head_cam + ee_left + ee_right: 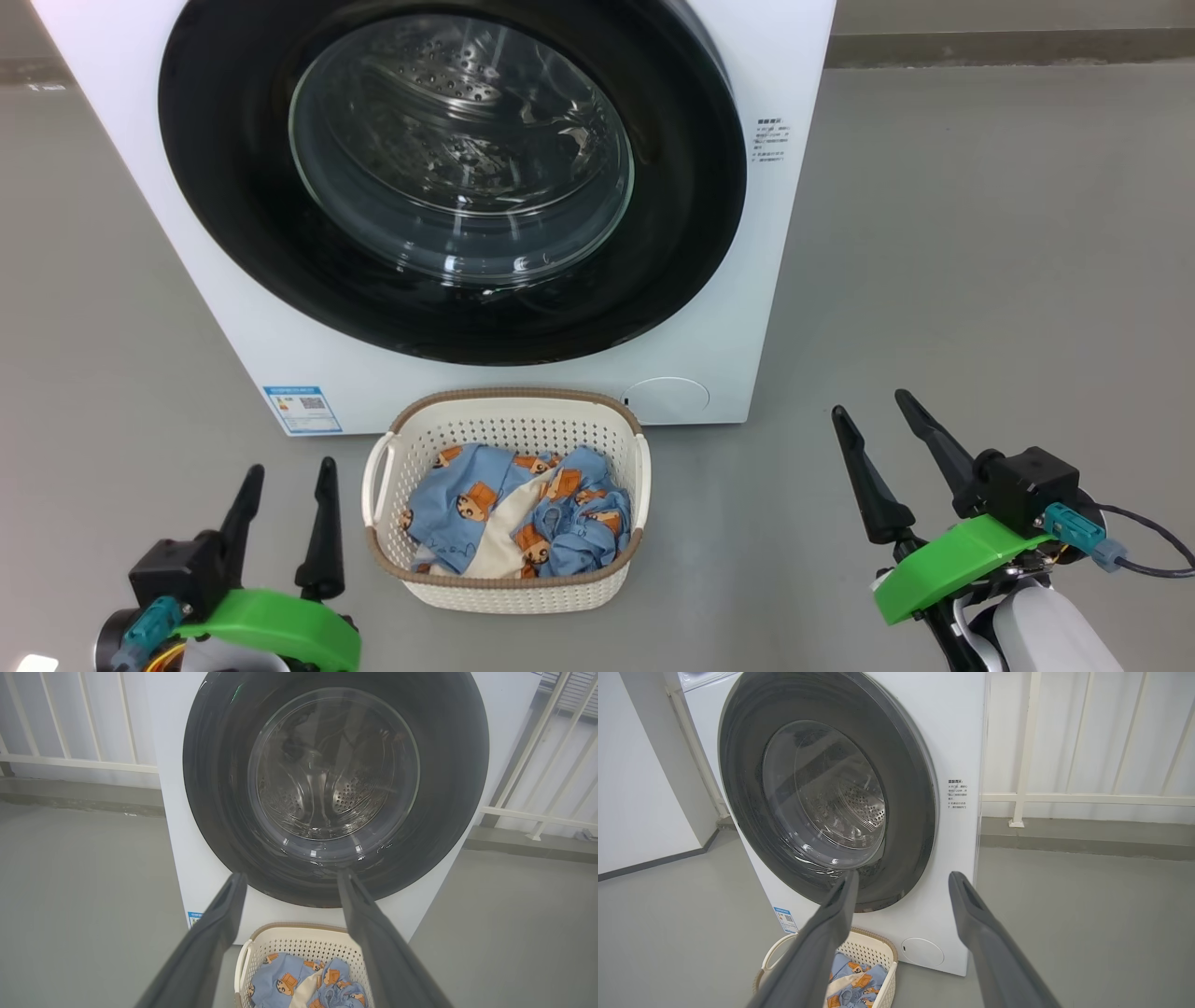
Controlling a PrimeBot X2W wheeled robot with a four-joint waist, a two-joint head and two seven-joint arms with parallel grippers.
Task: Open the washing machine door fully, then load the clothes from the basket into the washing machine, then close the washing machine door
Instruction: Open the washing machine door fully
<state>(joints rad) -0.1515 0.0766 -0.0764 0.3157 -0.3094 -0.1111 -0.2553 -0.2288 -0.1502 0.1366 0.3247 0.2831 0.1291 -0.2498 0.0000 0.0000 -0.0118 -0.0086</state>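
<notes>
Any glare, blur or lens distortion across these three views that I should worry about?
Head view: even light, sharp; streaky reflections on the washing machine door glass, drum holes readable through it. Left wrist view: left gripper fingers slightly soft up close, railing bars splay from the wide lens. Right wrist view: washing machine leans, right gripper fingers soft too.
</notes>
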